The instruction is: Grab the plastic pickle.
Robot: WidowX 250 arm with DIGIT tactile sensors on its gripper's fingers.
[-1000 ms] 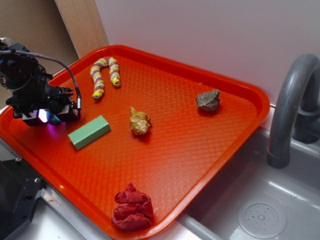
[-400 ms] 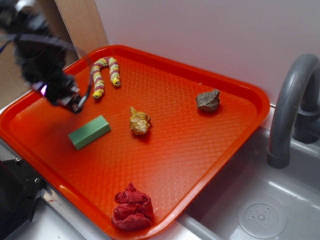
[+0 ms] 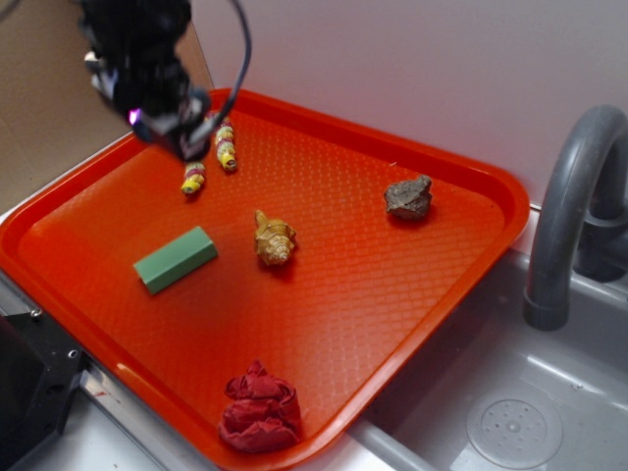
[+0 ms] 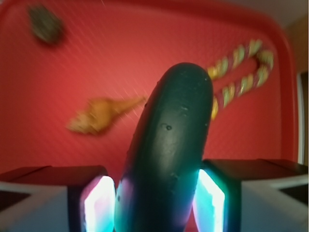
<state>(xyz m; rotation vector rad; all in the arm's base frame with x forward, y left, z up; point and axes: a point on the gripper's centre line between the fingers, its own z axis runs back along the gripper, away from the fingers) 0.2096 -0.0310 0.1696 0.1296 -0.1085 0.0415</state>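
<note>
The black robot gripper (image 3: pixel 177 132) hangs high over the far left corner of the wide orange plastic tray (image 3: pixel 412 294), clear of its surface. In the wrist view the two glowing fingers (image 4: pixel 99 203) are clamped on the smooth dark blue-green plastic pickle (image 4: pixel 169 154), which stands up between them, its rounded tip pointing away from the camera.

Below the gripper, the yellow-and-maroon striped curved worm (image 3: pixel 224 149) lies on the tray, partly hidden behind the arm. The light green rectangular block (image 3: pixel 176 259) rests flat toward the left side. Just right of it sits a tan spiral seashell (image 3: pixel 274 238), apart from the block. A rough grey-brown rock (image 3: pixel 408 197) sits near the far right edge. A crumpled dark red cloth (image 3: pixel 259 410) sits at the near edge. To the right, a grey curved faucet (image 3: pixel 574 196) stands over a grey sink basin (image 3: pixel 510 412).
</note>
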